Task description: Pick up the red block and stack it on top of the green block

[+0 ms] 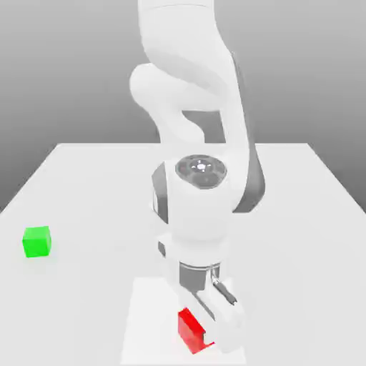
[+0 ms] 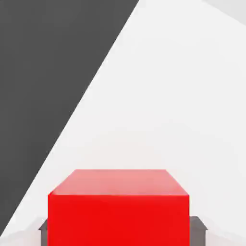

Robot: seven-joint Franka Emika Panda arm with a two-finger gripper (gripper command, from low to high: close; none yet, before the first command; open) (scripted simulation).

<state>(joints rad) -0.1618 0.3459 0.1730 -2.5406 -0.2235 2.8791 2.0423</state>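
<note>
The red block [image 1: 190, 329] sits between the fingers [image 1: 211, 330], which straddle it low at the near edge of the worktop [image 1: 86, 186]. In the hand view the red block [image 2: 118, 211] is centred, with a dark fingertip [image 2: 43, 231] showing just past each of its sides. The fingers look closed against it, though whether it is off the worktop I cannot tell. The green block [image 1: 36, 241] lies well apart from the fingers, toward the exterior view's left and farther back. Judging from this, the coming move is a lift, then a carry across to the green block.
</note>
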